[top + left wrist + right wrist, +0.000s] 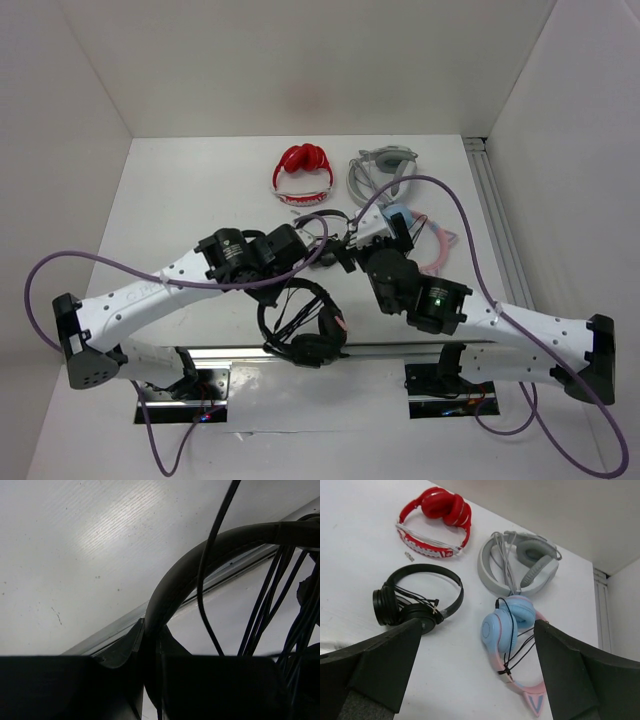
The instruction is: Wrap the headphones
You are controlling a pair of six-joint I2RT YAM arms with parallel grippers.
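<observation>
Left end effector point(150, 672) is clamped on the headband of the headphones point(303, 330). Its fingertips and the band's top are buried under the wrist in the top view. Cups are cut off in the left wrist view, and I can't make out the mic. Mostly black, thick cups, thin cable looped loosely across the band. Held above the near edge of the surface point(180, 200), between the arm bases. Right end effector point(477, 630) is wide apart, holding nothing.

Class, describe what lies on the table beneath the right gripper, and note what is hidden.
Below the open right gripper lie a small black pair and a blue-pink pair. From above, the right arm hides part of both.
</observation>
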